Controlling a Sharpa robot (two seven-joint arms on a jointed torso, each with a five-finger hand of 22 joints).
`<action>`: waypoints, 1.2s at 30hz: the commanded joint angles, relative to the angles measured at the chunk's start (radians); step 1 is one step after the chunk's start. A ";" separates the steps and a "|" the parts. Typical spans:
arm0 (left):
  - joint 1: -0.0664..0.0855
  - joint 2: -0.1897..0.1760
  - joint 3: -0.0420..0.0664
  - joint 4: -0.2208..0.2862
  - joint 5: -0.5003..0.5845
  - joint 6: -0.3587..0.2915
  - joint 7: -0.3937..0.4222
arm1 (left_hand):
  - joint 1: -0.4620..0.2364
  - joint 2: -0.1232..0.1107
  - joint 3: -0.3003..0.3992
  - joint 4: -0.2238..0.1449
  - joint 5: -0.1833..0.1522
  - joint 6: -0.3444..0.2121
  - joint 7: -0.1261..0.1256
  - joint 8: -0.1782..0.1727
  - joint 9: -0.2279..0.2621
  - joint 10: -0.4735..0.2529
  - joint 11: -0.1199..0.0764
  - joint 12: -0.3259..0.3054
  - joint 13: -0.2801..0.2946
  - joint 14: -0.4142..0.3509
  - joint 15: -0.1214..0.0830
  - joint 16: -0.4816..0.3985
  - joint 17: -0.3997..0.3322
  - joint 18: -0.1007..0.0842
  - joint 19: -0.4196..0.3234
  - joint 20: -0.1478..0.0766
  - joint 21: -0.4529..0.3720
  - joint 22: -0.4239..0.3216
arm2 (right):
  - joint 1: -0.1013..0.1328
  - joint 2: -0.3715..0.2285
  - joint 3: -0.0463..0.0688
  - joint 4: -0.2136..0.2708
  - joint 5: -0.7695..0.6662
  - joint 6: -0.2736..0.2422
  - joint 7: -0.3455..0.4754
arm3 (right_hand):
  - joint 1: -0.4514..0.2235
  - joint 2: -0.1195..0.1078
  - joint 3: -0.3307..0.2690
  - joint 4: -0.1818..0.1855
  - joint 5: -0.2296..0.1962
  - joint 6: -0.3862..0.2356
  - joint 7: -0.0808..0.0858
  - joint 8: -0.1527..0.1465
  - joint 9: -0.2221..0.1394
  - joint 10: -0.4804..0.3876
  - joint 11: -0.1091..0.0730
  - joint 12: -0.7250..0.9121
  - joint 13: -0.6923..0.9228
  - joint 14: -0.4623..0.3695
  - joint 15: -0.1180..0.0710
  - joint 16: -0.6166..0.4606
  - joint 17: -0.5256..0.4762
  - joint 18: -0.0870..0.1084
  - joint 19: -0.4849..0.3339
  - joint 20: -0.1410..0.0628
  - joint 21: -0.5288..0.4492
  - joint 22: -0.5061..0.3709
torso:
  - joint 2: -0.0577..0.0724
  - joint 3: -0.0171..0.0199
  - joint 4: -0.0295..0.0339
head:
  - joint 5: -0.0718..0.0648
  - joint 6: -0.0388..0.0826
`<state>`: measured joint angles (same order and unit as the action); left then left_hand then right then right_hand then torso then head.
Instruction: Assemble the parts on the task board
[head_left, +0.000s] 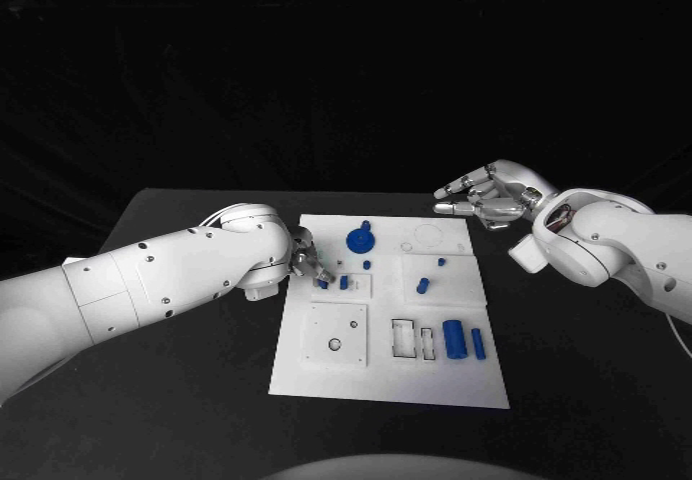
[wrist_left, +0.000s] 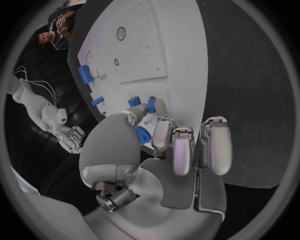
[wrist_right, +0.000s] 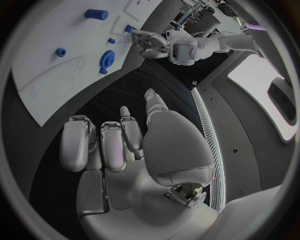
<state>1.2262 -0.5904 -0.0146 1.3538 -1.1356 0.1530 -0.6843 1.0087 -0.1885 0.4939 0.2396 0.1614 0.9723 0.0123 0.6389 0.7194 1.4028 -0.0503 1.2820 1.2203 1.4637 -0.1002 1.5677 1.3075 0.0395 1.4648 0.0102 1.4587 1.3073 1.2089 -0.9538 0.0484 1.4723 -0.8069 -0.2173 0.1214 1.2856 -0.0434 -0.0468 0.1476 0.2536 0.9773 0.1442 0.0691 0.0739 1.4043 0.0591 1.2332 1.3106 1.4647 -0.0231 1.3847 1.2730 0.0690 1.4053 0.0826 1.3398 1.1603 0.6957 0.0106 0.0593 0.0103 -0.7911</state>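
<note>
I see white task board (head_left: 378, 370) flat mid-table (head_left: 173, 400), raised white panels with holes and slots on it. Blue parts on board: gear (head_left: 361, 239) near far edge, cylinder (head_left: 454, 339) and slim bar (head_left: 477, 343) near right edge, small peg (head_left: 423, 286) mid-board. My left hand (head_left: 306, 262) at board's left edge, fingers by small blue pieces (head_left: 333, 283); cannot tell if clamped. My right hand (head_left: 488, 197) off board's far right corner, fingers apart, nothing held.

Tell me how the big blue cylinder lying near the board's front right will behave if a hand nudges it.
The blue cylinder lies on its side on the white task board, so a sideways nudge would probably make it roll. It looks like rigid plastic, likely stiff and light. Its smooth surface may be slippery to fingers.
</note>
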 joint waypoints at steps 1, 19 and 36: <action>-0.008 0.003 -0.006 0.002 0.011 0.029 -0.030 | -0.005 0.002 -0.009 0.003 -0.004 0.009 0.000 -0.005 -0.001 0.007 -0.003 0.004 0.001 0.107 -0.006 0.003 0.263 -0.006 0.060 -0.006 0.006 0.125 | -0.001 0.000 0.000 0.001 0.000 0.007 0.008 | 0.001 0.011 -0.008 -0.001 0.002 -0.006 0.000 0.007 0.002 -0.006 -0.003 -0.002 0.039 0.044 0.001 -0.007 -0.001 0.015 -0.007 -0.002 -0.003 -0.001 | 0.000 0.0003 0.0001 | 0.000 0.000; -0.008 0.004 -0.006 0.003 0.011 0.008 -0.040 | 0.001 -0.001 -0.071 0.044 -0.002 0.016 -0.001 -0.008 -0.002 0.010 -0.004 0.005 0.005 0.107 -0.008 0.003 0.263 -0.007 0.062 -0.008 0.009 0.131 | -0.001 0.001 0.000 0.001 0.000 0.007 0.008 | -0.001 0.012 -0.009 0.000 0.002 -0.006 0.000 0.007 0.002 -0.006 -0.003 -0.003 0.039 0.044 0.001 -0.007 -0.001 0.015 -0.007 -0.002 -0.003 -0.002 | 0.000 0.0000 0.0004 | -0.002 0.001; -0.007 -0.027 -0.001 0.028 0.061 -0.097 -0.001 | -0.039 0.044 -0.373 0.054 -0.003 -0.013 0.006 -0.013 0.002 -0.021 0.001 -0.037 -0.038 0.107 -0.007 0.003 0.263 0.006 0.045 -0.009 -0.035 0.082 | -0.001 0.002 0.000 -0.002 0.001 0.008 0.008 | -0.001 0.012 -0.009 0.000 0.002 -0.006 0.000 0.007 0.002 -0.006 -0.003 -0.003 0.039 0.044 0.001 -0.007 -0.001 0.015 -0.007 -0.002 -0.003 -0.002 | 0.000 0.0001 0.0008 | -0.003 0.004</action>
<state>1.2214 -0.6139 -0.0156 1.3768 -1.1186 0.1132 -0.6894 0.9671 -0.1552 0.1371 0.2939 0.1615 0.9711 0.0159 0.6338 0.7215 1.3911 -0.0501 1.2564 1.1937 1.4672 -0.1037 1.5677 1.3073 0.0394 1.4667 0.0084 1.4345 1.3073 1.2089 -0.9529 0.0484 1.4699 -0.8054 -0.2172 0.1215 1.2856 -0.0434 -0.0495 0.1503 0.2536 0.9773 0.1442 0.0691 0.0744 1.4043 0.0591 1.2333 1.3106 1.4647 -0.0231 1.3808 1.2730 0.0690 1.4053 0.0826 1.3398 1.1595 0.6956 0.0105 0.0597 0.0083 -0.7881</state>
